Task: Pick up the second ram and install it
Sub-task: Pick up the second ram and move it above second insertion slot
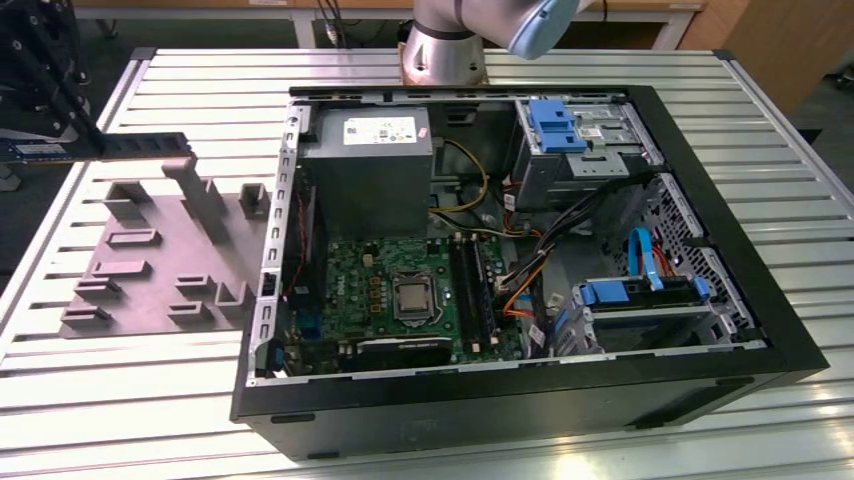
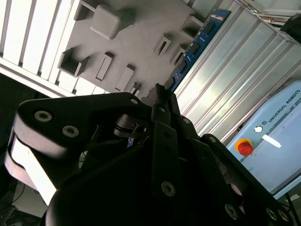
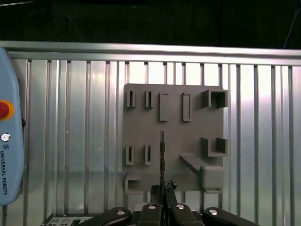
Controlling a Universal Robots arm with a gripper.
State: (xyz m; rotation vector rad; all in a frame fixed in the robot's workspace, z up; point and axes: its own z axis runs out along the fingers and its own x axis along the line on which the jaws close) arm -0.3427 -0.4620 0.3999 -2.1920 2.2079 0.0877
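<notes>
Claw (image 3: pixel 162 187) is clamped narrow on the second ram (image 3: pixel 162 153), which is seen edge-on in the first wrist view and is held level above the grey holder plate (image 3: pixel 141 127). In the exterior view the ram (image 1: pixel 114 146) hangs level at the view's left, above the plate's far edge and off the slatted counter (image 1: pixel 174 380). It is well apart from the open computer case (image 1: pixel 747 300).

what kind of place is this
Probably a robotics lab bench for PC assembly: an open computer case lies on a slatted metal table, a robot arm stands beside it, and its gripper holds the second ram by a grey fixture plate.
</notes>
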